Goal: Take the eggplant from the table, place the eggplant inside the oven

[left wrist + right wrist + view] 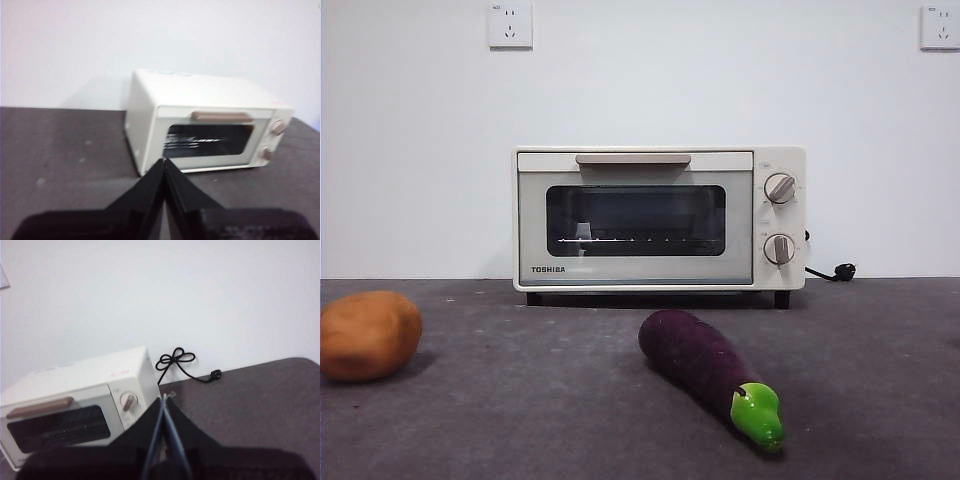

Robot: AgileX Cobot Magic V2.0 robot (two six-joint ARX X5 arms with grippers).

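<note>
White wall behind; table (520,400) carries oven (650,220) at back edge, door closed; eggplant (705,372) lies near front edge, ahead of oven, green cap forward; potato (368,335) at left edge; left gripper (164,165) and right gripper (164,400) both clenched, empty.

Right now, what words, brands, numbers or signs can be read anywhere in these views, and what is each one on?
"TOSHIBA": dark letters at the lower left of the oven door, front view.
Small marks around the two knobs: too small to read.
Reddish print on the oven's top, right wrist view: too blurred to read.
Bluish print on the oven's top, left wrist view: too blurred to read.
Nothing is written on the eggplant or potato; the tiny marks on the wall sockets are too small to read.
</note>
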